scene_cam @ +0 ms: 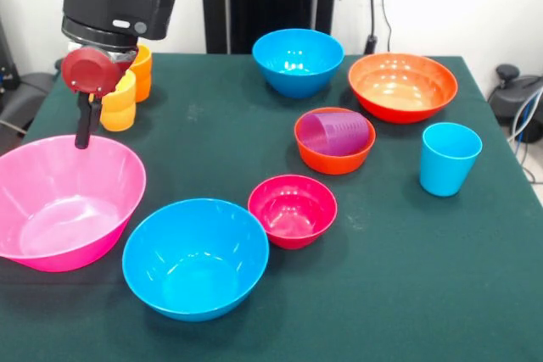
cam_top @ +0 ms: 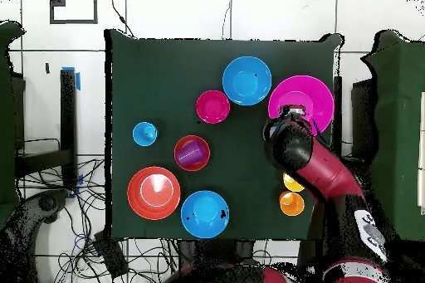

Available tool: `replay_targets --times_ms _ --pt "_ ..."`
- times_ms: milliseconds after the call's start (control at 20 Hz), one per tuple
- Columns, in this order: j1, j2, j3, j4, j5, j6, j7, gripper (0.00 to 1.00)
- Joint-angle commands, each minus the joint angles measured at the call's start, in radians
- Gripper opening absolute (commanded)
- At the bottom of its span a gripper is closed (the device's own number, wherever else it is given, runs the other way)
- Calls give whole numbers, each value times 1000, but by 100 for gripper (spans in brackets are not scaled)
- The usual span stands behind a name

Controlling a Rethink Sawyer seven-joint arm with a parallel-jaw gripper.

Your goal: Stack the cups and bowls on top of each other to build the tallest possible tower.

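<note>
The purple cup (scene_cam: 337,133) lies on its side inside the small orange bowl (scene_cam: 334,141), near the middle of the worktop (scene_cam: 212,125). Its long axis runs roughly level, with the open mouth turned toward the left of the front view and slightly toward the camera, and its base resting against the bowl's right wall. It sits that way, I'd say, because the bowl is too shallow to hold it upright, so this pair makes a poor base for a tower as it stands.

Just in front of it, the small crimson bowl (scene_cam: 292,210) sits upright and almost touches a blue bowl (scene_cam: 195,258). Neither carries anything. The light blue cup (scene_cam: 449,158) stands mouth up, alone, to the right, and the wide orange bowl (scene_cam: 402,86) and second blue bowl (scene_cam: 298,61) stand behind.

Well apart from all this, the gripper (scene_cam: 82,129) hangs over the far rim of the big pink bowl (scene_cam: 64,201). I can see only one dark tip, so I cannot tell whether it is apart or together; nothing appears to be held. The yellow cup (scene_cam: 119,103) and orange cup (scene_cam: 141,72) stand just behind the arm, partly hidden.
</note>
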Motion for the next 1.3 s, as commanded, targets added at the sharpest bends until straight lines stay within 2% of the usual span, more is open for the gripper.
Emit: replay_targets --times_ms 50,250,300,450,700,850,1000,1150,1300 --pt "-100 9 118 -158 -185 608 -337 100" --pt "-124 12 153 -174 -221 617 -336 100" --pt "-124 3 166 -141 -218 606 -304 100" --pt "-77 -9 186 -34 -195 510 -147 100" --pt "-125 -22 335 116 -127 310 -53 100" --pt "-158 -17 414 171 -106 183 14 100" --pt "-149 11 438 170 -101 67 100 100" --pt "-209 73 538 179 -124 -92 146 100" --pt "-350 193 713 193 -225 -263 162 100"
